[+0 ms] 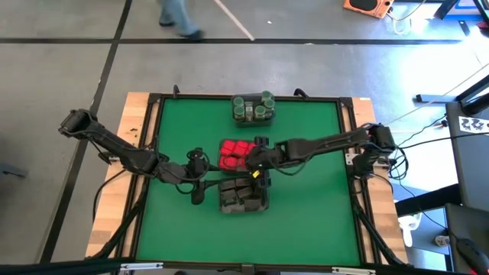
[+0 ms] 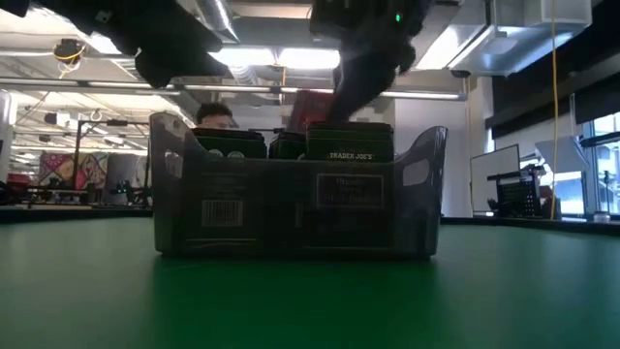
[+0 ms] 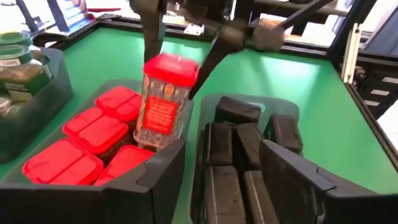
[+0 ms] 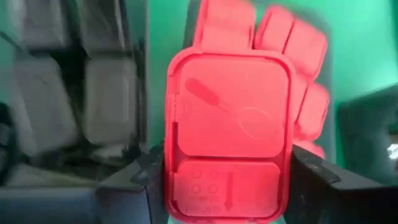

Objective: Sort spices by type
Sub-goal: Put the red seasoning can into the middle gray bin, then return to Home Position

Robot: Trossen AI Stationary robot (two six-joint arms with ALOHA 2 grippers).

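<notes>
Right gripper (image 3: 177, 53) clamps a red spice box (image 3: 165, 99); left gripper's jaws apparently parted, tips cropped.

A clear-bodied spice container with a bright red boxy lid (image 3: 166, 99) is being held upright above a cluster of matching red-lidded containers (image 3: 93, 140), which are being kept lid-up and side by side at the table's centre. Dark grey block-shaped spice containers (image 3: 239, 155) are being kept packed in rows just beside the red ones. Small round green-lidded jars (image 1: 253, 108) are being kept grouped upright well apart, near the far edge.
</notes>
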